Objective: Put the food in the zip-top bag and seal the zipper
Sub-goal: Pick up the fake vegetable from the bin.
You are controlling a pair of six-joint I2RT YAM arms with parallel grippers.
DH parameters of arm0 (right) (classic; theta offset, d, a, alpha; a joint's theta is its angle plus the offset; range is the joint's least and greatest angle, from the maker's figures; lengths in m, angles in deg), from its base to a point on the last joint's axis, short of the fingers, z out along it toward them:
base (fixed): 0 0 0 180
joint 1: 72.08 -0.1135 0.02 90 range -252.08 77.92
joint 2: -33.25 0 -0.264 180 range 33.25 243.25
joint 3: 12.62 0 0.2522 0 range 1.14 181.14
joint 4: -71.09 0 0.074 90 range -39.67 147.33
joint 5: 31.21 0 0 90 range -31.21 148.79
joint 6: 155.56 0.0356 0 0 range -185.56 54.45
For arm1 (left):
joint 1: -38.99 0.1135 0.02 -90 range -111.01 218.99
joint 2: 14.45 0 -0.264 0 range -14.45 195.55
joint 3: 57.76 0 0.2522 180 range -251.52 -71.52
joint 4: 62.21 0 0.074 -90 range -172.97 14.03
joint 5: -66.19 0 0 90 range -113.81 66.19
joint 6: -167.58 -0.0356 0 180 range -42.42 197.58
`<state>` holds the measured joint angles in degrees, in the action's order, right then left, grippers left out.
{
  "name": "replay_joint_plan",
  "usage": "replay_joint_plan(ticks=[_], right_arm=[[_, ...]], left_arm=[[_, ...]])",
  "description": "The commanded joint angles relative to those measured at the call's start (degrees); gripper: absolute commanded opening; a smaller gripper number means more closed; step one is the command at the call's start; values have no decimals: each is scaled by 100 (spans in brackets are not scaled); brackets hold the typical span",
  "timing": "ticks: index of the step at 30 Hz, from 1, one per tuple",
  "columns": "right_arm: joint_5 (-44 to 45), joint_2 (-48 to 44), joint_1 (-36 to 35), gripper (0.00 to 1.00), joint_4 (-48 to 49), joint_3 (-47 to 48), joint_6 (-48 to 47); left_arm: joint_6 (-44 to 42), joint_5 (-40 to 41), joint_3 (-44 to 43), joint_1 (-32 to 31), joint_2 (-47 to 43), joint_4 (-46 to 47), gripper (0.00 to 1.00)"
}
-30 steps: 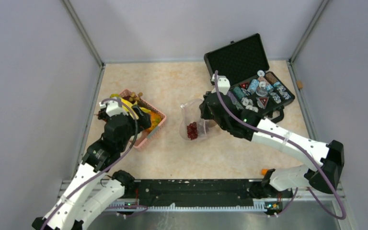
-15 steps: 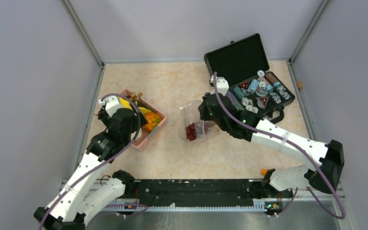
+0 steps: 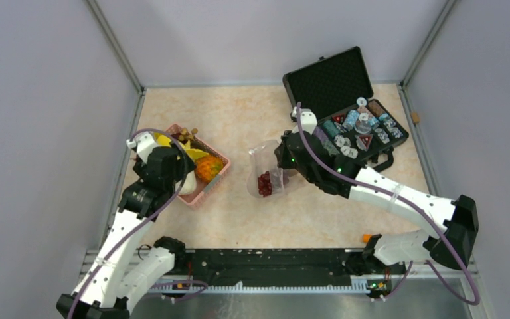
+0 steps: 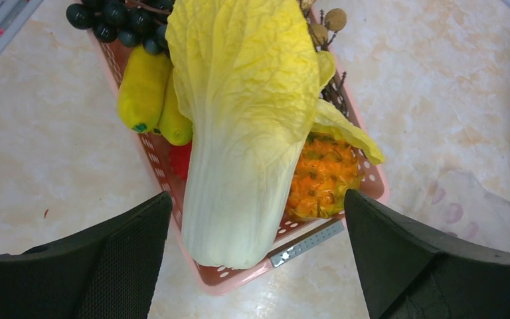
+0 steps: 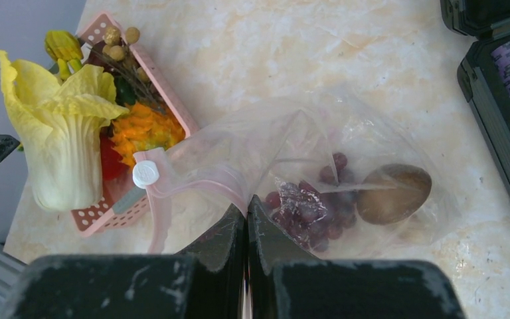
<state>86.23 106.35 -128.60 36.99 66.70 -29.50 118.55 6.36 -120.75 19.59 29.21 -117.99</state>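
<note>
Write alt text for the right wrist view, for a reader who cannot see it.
The right tool, shut, pinches the pink-edged mouth of a clear zip-top bag holding a dark red grape bunch and a brown kiwi-like ball. Left of it, a pink basket holds a yellow cabbage and an orange piece; a black case sits at right.

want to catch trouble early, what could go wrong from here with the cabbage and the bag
1. The cabbage lies against the yellow peppers and the orange piece in the pink basket. The open left jaws stand either side of its pale end, so a lift may drag neighbours or tip the basket.
2. The shut right jaws pinch the zip-top bag at one spot on its zipper, so the mouth sags. The cabbage looks wide for it and may jam.
</note>
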Motion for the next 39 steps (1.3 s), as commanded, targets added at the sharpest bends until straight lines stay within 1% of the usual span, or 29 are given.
replay_joint_plan(ticks=[1, 7, 10, 16, 18, 21, 22, 24, 25, 26, 28, 29, 34, 35, 36, 37, 39], right_arm=[[-70, -238, -39, 0, 327, -77, -17], [-72, -257, -39, 0, 313, -85, -35], [-119, -237, -38, 0, 324, -104, -35], [-254, -180, -36, 0, 380, -95, -35], [-301, -133, -39, 0, 381, -75, -38], [-271, -7, -36, 0, 264, 28, -53], [-244, 58, -39, 0, 176, 104, -81], [-180, 272, -62, 0, -84, 335, -147], [56, 368, -109, 0, -310, 517, -159], [319, 460, -190, 0, -463, 633, -183], [666, 573, -334, 0, -607, 762, -190], [669, 585, -355, 0, -582, 747, -187], [501, 449, -359, 0, -174, 463, -162], [492, 428, -354, 0, -146, 443, -157], [486, 424, -354, 0, -142, 440, -161], [482, 417, -353, 0, -143, 441, -162], [469, 407, -353, 0, -154, 449, -171]], left_arm=[[128, -381, 187, 298, 104, 175, 99], [168, -435, 448, 425, 336, 388, 99], [169, -486, 671, 445, 338, 627, 94], [173, -608, 999, 453, 403, 966, 92], [177, -644, 1035, 454, 452, 1009, 89], [176, -742, 1100, 454, 457, 1101, 76], [175, -773, 1120, 454, 435, 1112, 68], [152, -836, 1170, 454, 344, 1148, 56], [126, -868, 1201, 454, 277, 1198, 48], [99, -910, 1239, 454, 213, 1237, 43], [91, -920, 1263, 454, 99, 1221, 39], [79, -910, 1254, 454, 46, 1200, 38], [-10, -927, 1195, 454, -270, 1144, 24], [-24, -915, 1193, 454, -316, 1137, 24], [-32, -887, 1195, 454, -358, 1141, 30], [-44, -886, 1213, 454, -374, 1146, 32], [-71, -930, 1286, 454, -364, 1211, 32]])
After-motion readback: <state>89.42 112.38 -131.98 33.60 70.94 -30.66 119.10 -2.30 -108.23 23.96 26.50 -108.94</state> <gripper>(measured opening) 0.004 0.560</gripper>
